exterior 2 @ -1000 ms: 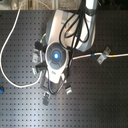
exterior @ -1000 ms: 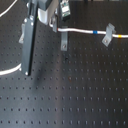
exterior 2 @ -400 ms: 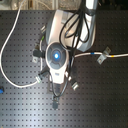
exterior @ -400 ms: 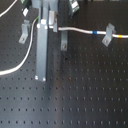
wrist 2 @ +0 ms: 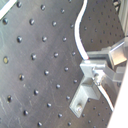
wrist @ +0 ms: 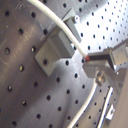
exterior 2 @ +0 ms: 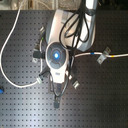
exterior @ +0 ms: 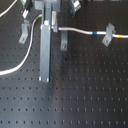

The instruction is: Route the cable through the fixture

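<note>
- Work surface: black perforated metal breadboard [exterior: 90,95], regular hole grid, seen in both exterior views.
- Long thin flexible white cable [exterior: 80,31]: in the first exterior view it runs from the gripper area towards the first exterior view's right, carries a short blue band [exterior: 95,33], passes a small grey metal clip fixture [exterior: 106,39], then a short yellow band [exterior: 120,35] just past it.
- Other stretch of the white cable [exterior: 22,58] curves down from the upper fixtures and off the first exterior view's left edge. In the second exterior view this shows as a wide loop [exterior 2: 7,47] on the second exterior view's left.
- Two more grey clip fixtures in the first exterior view: one [exterior: 24,36] near the first exterior view's left, one [exterior: 63,41] just beside the long grey finger [exterior: 45,50].
- Gripper [wrist: 100,67]: first wrist view shows a finger with red tip at the cable [wrist: 75,42], next to a grey block fixture [wrist: 55,47]. Second wrist view shows cable [wrist 2: 77,35] running past the grey bracket [wrist 2: 92,75] to the gripper's fingers. Cannot tell whether jaws are apart, together or clamped on the cable; contact not resolvable.
- Second exterior view: arm's white body w/ blue round light [exterior 2: 55,55] sits over the centre; black hoses above it; gripper itself hidden under the body.
- Thin green wire [exterior: 36,19] visible near the top of the first exterior view.
</note>
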Controlling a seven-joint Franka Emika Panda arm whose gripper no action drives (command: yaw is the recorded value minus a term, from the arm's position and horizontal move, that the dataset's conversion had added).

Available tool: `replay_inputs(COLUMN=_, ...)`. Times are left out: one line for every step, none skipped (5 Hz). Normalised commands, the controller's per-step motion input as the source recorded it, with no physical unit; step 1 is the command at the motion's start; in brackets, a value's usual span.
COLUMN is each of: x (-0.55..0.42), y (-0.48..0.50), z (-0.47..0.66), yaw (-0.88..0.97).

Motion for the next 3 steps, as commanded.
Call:
replay_inputs(x=0.0, y=0.0, z=0.03, yaw=0.0)
replay_inputs(x=0.039, y=0.008, z=0.63, yaw=-0.08)
replay_inputs(x=0.007, y=0.011, z=0.71, yaw=-0.05)
